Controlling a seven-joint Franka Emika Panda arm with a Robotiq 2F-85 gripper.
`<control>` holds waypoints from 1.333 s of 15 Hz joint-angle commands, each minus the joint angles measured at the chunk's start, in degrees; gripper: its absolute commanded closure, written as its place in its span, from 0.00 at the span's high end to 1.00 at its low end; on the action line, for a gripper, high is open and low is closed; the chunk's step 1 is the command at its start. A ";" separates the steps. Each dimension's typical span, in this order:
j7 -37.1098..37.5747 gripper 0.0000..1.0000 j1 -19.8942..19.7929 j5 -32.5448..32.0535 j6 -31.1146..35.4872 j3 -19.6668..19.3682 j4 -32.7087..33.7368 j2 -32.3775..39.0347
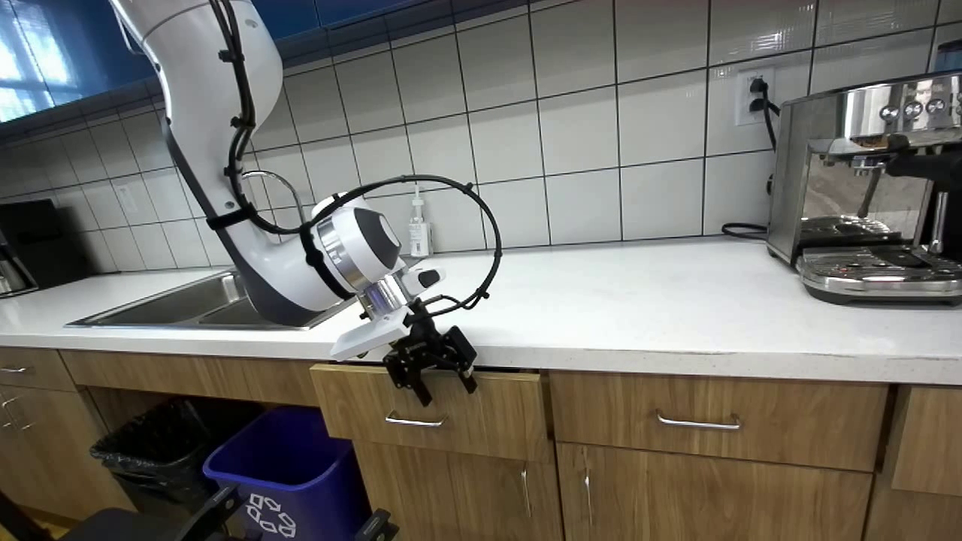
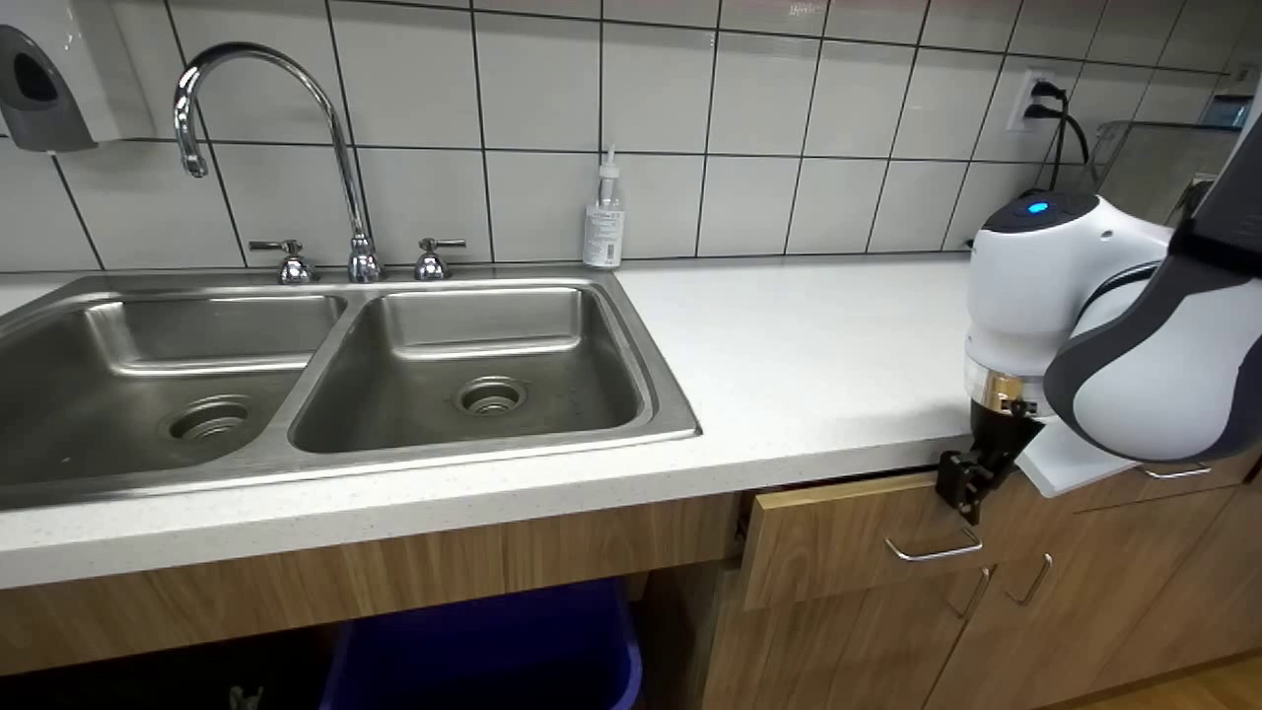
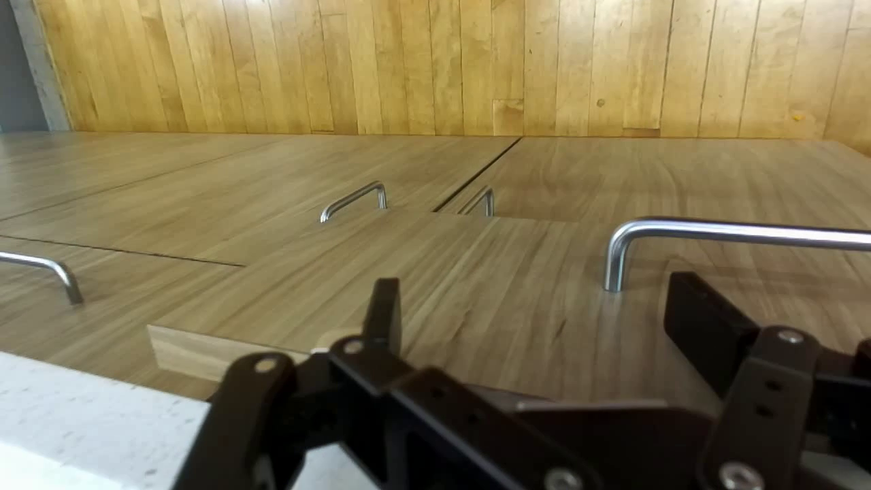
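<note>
Jutting from beneath the speckled white tabletop (image 1: 639, 300), the flat drawer (image 1: 488, 421) is streaked with brown wood grain and fitted with a bent metal handle (image 1: 415, 422); nearby, the black pincer (image 1: 449, 392) is spread apart.

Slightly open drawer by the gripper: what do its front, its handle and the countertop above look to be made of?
Drawer front: wood or wood-look laminate, smooth, fairly matte; brown grain covers its face.
Handle: metal, probably steel or chromed, shiny; bright highlights run along the bar.
Countertop: likely stone composite or laminate, white and smooth; grey specks dot its edge.
</note>
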 commanded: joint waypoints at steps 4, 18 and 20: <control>2.89 1.00 4.53 1.66 3.31 -4.61 2.46 2.95; -16.83 1.00 -5.49 4.23 -0.41 4.86 -2.33 -5.70; -19.60 1.00 -7.98 4.35 -1.51 6.81 -3.30 -7.60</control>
